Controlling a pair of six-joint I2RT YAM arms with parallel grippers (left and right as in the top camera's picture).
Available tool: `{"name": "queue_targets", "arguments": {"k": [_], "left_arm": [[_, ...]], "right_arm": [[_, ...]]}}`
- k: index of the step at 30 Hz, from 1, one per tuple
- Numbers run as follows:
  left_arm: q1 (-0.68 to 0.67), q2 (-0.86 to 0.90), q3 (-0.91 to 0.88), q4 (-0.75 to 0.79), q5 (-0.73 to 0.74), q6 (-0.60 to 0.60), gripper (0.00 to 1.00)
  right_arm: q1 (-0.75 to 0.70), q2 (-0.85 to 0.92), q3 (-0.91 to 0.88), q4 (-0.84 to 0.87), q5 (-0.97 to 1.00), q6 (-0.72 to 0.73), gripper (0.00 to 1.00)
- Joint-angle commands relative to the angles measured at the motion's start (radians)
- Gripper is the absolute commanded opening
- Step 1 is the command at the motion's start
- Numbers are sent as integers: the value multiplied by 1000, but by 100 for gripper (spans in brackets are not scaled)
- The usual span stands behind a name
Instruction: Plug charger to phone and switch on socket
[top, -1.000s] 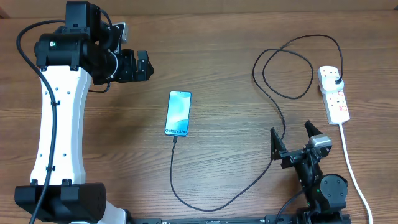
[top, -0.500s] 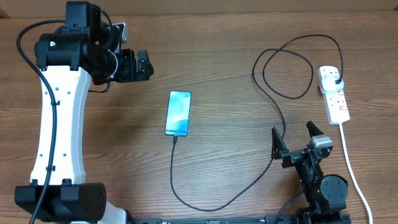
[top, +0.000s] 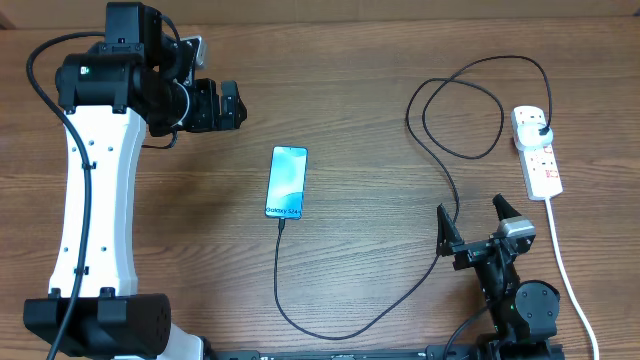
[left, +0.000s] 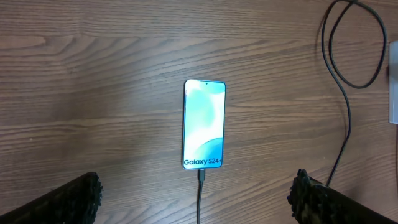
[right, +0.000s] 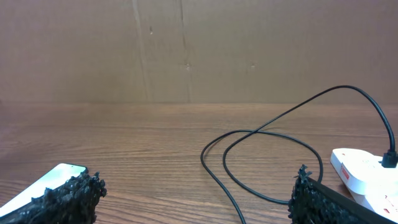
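Charger (top: 277, 270) looks plugged into the phone (top: 286, 182) already. Socket (top: 540, 165) runs 12-to-6, at 1 o'clock from the nearer right tool (top: 467, 208). It and the left tool (top: 238, 105) gape wide, empty.

My left gripper (left: 196, 194) hung above the wooden table (left: 93, 81) with its jaws spread wide. One dark finger (left: 71, 200) showed at 7 o'clock, the other at 5 o'clock, and neither touched anything. The phone (left: 204, 124) lay flat in the middle with its screen lit pale blue and the "Galaxy S24+" lettering at its 6 o'clock end. There the charger (left: 201, 196) met the phone's edge and ran straight out of view. More of that black cable looped at 2 o'clock. A white sliver of the socket (left: 393, 93) showed at 3 o'clock.
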Motion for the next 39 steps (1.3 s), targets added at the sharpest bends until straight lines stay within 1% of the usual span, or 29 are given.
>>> {"name": "queue_targets", "arguments": {"k": [1, 7, 12, 16, 22, 26, 27, 29, 39], "left_arm": [[0, -7, 11, 2, -2, -10, 100], [-1, -29, 11, 2, -2, -10, 100], [-1, -143, -28, 0, -3, -9, 100], [-1, -244, -94, 51, -29, 2, 100], [-1, -448, -321, 251, -26, 1, 100], [0, -608, -541, 428, -25, 2, 100], [0, -681, -644, 515, -25, 2, 100], [0, -752, -748, 603, -25, 2, 100], [0, -1046, -1128, 1011, -24, 98, 100]], "right_arm": [[5, -12, -10, 3, 13, -4, 100], [5, -12, -10, 3, 13, -4, 100], [5, -12, -10, 4, 13, -4, 100], [5, -12, -10, 4, 13, -4, 100], [5, -12, -10, 4, 13, -4, 100], [5, -12, -10, 4, 13, -4, 100], [5, -12, -10, 3, 13, -4, 100], [5, -12, -10, 4, 13, -4, 100], [5, -12, -10, 4, 13, -4, 100]]}}
